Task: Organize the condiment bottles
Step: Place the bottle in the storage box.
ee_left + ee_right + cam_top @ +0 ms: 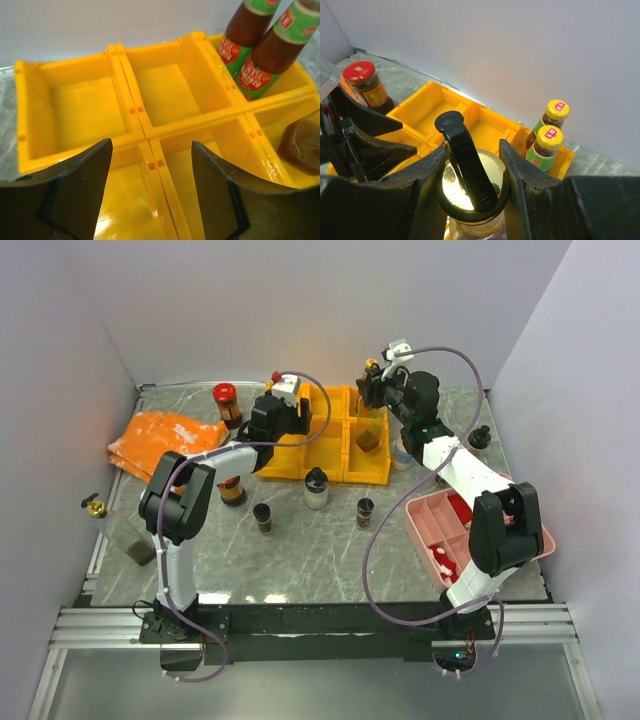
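While the left gripper [151, 150] is held wide open with nothing between its fingers, it is seen above the near row of the yellow bins [125, 56], over the wall between the near left and near middle compartments. Both of those compartments, and the two behind them, are seen bare. The right gripper [472, 162] is closed on a gold-capped bottle [452, 182], one finger on each side just below the cap, which carries a black spout. In the top view this bottle [368, 435] is held upright in the near right compartment; whether its base touches the floor cannot be told. Two yellow-capped sauce bottles [551, 125] are leaned together in the far right compartment.

Outside the bins, a red-capped jar [226, 402] is stood just beyond their far left corner, beside an orange cloth [160, 440]. A black-capped jar [316, 487] is found just near of the bins, with two small dark bottles [262, 517] [365, 512] nearer still, one on each side of it. Another bottle [232, 490] is partly hidden by the left arm. A clear bottle [125, 535] is stood at the left table edge, and a black-capped bottle [481, 437] is stood at the far right. A pink tray [413, 515] holding packets is set at the near right.
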